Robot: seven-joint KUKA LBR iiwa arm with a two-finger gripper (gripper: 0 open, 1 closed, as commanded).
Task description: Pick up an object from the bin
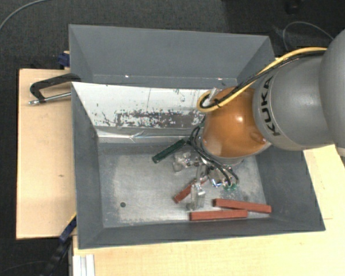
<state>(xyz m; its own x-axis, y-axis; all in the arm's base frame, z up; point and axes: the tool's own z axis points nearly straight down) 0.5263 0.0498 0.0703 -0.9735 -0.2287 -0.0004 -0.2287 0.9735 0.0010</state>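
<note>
Hovering low over the scuffed grey bin (132, 180), tool (198, 190) has a small red-brown block (182, 196) at its 8 o'clock; grip state can't tell. Two red-brown bars (218, 215) at its 5 o'clock. Dark carpet (161, 4) outside.

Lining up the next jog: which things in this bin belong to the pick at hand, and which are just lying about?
In the job:
claw, low over the middle; small red-brown block at its tip.

Lying about:
dark green stick towards the back; long red-brown bar along the front; second red-brown bar just behind it; small dark speck, front left.
</note>
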